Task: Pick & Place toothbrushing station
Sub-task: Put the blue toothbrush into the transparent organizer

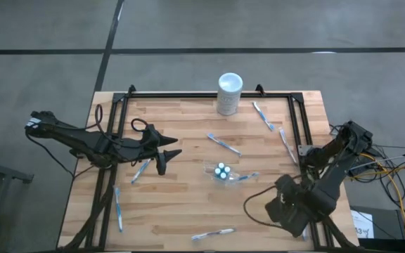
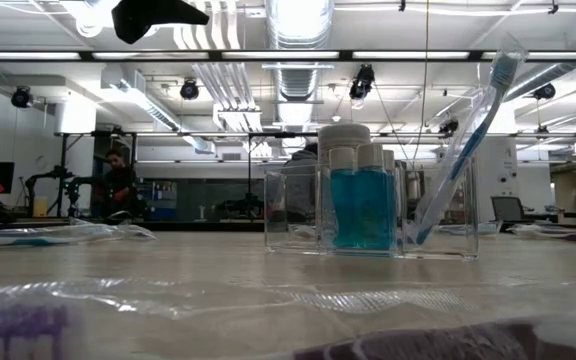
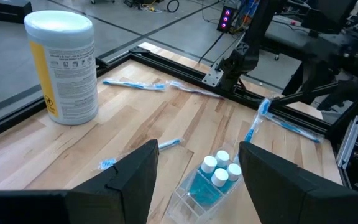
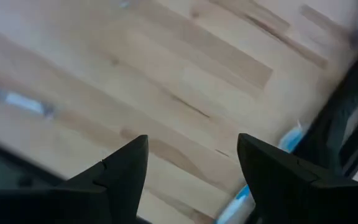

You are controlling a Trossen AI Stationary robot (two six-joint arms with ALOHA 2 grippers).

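Left gripper (image 1: 166, 160) spread, empty, hovering just left of clear cup (image 1: 221, 172) (four teal tubes (image 3: 219, 173) inside) at table centre. Right gripper (image 1: 287, 211) spread, moving at right edge. Risk on approach: tipping the light cup, snagging a loose toothbrush (image 1: 223, 144), spilling tubes.

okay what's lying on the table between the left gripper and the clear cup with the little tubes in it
In the high view, only bare wood lies between the open left gripper and the clear cup. One toothbrush lies beyond that stretch, toward the white cylinder.

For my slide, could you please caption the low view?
Clear plastic cup holding teal-and-white tubes and one blue-and-white toothbrush, upright on the wooden table.
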